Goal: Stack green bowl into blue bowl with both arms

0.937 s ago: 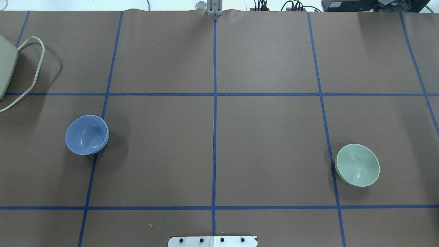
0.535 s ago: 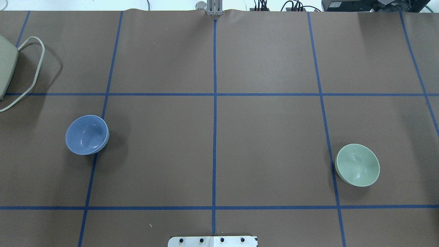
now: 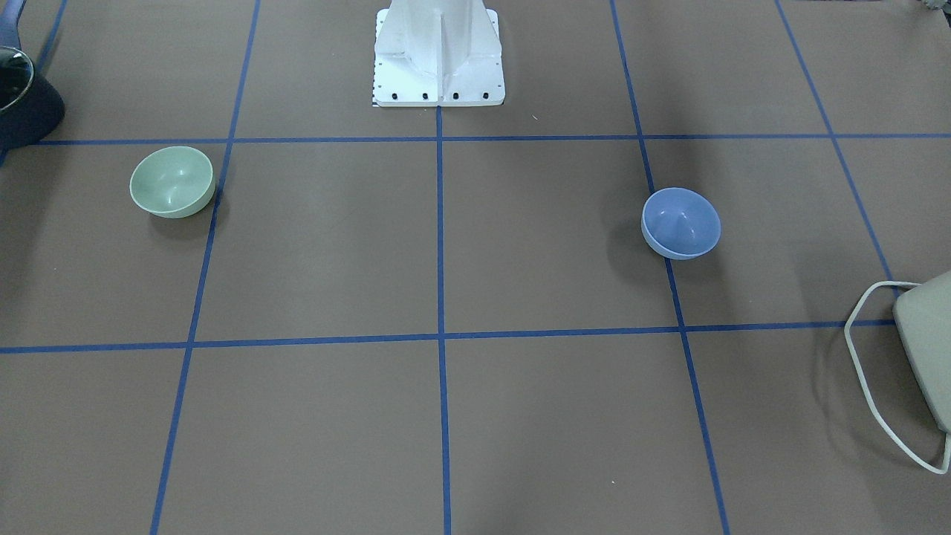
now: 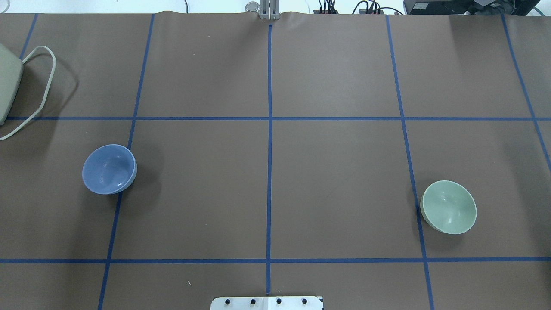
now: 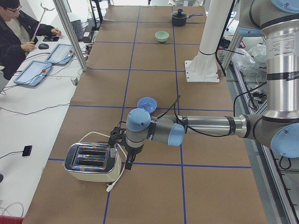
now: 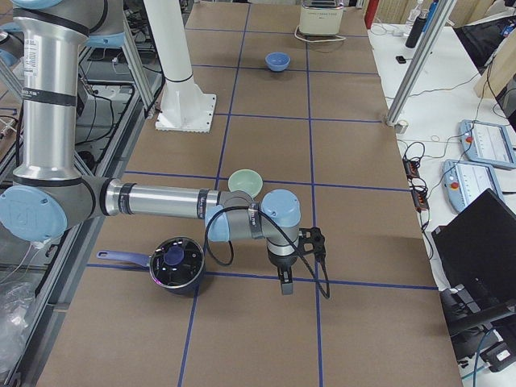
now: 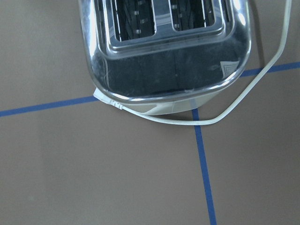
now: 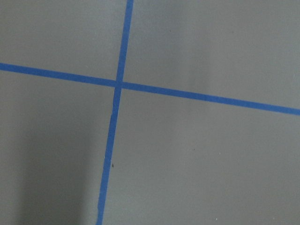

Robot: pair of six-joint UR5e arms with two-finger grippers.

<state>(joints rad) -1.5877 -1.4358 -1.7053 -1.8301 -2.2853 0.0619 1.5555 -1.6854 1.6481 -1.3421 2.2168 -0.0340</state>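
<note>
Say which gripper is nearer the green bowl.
Right. The right gripper hangs close by the green bowl; the left gripper is far off, beside the toaster.

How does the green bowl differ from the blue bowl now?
Colour: the green bowl is pale mint, the blue bowl periwinkle. Side: the green bowl lies on the robot's right, the blue bowl on its left. Tape: the blue bowl covers a tape line; the green bowl sits beside one. Both stand upright, empty, same size.

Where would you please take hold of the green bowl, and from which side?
Probably at its rim, from straight above: the green bowl sits upright, mouth up and empty, so its wall can be pinched from inside and outside.
</note>
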